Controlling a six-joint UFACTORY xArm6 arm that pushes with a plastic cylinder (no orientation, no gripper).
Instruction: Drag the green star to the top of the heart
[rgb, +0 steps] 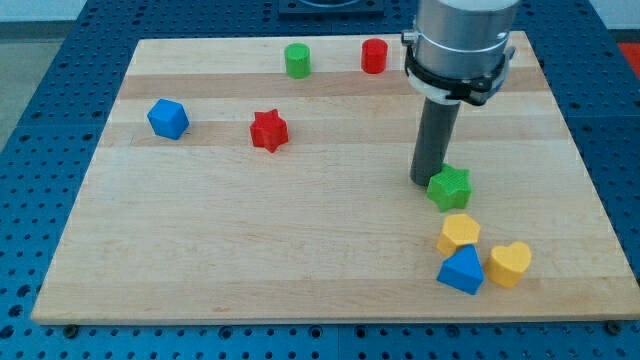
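Note:
The green star (450, 187) lies on the wooden board at the view's right, just above the yellow hexagon block (459, 232). The yellow heart (510, 262) lies lower right of the star, near the board's bottom right. My tip (424, 180) stands against the star's left side, touching or nearly touching it. The rod rises from there to the arm's grey body at the view's top.
A blue triangular block (461, 270) sits between the hexagon and the heart. A red star (268, 131) and a blue block (168, 118) lie at the left. A green cylinder (297, 60) and a red cylinder (374, 56) stand near the top edge.

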